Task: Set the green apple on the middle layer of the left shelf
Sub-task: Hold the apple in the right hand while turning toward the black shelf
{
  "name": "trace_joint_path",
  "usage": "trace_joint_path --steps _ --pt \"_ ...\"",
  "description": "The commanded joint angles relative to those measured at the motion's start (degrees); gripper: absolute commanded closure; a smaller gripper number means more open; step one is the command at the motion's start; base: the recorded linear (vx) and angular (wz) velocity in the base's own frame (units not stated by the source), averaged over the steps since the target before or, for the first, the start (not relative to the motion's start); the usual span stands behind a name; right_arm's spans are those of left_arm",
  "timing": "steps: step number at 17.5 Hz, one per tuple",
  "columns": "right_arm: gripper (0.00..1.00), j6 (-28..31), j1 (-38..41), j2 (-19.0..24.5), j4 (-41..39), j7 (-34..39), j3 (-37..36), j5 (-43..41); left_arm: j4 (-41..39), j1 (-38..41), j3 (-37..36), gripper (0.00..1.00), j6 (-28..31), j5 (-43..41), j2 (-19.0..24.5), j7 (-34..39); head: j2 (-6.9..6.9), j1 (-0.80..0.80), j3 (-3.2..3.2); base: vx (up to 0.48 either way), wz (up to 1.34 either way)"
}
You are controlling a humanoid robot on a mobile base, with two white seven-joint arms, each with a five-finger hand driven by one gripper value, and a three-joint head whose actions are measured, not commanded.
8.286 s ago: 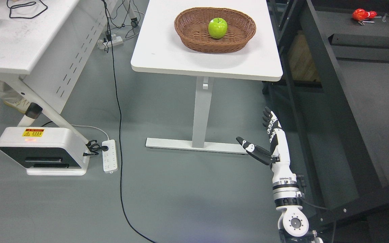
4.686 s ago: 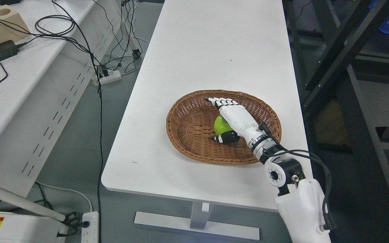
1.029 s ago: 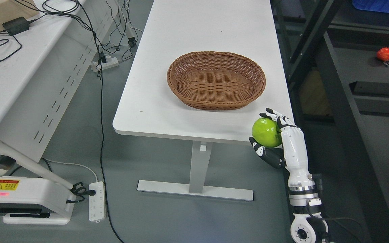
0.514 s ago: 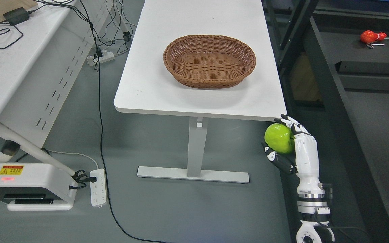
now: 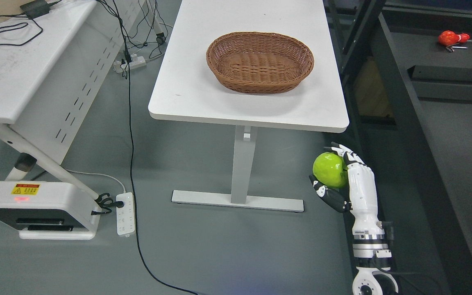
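My right hand (image 5: 336, 174) rises from the lower right, fingers and thumb curled around a shiny green apple (image 5: 329, 170). It holds the apple in the air below and in front of the white table's near right corner. The brown wicker basket (image 5: 259, 61) on the white table (image 5: 187, 90) holds nothing. A dark shelf frame (image 5: 395, 94) runs along the right side. My left arm is out of view.
A second white desk (image 5: 19, 69) with cables stands at the left. On the grey floor lie a white machine base (image 5: 39, 205), a power strip (image 5: 125, 214) and a black cable (image 5: 135, 164). A red object (image 5: 451, 38) lies on the dark shelf at upper right.
The picture has shifted a little as the camera moved. The apple stays clasped in my right hand, low beside the table's near right corner.
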Motion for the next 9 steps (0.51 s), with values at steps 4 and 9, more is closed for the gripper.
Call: trace_joint_path --steps 4,9 --pt "1.0 2.1 -0.59 -0.84 0.21 0.24 4.9 -0.03 -0.01 0.0 -0.11 0.0 -0.02 0.0 1.0 0.01 0.0 0.0 0.0 -0.111 -0.01" --pt "1.0 1.75 0.98 -0.84 0.12 0.15 5.61 -0.03 -0.01 0.0 0.06 0.0 -0.02 0.0 1.0 0.01 0.0 0.0 0.0 -0.168 -0.09"
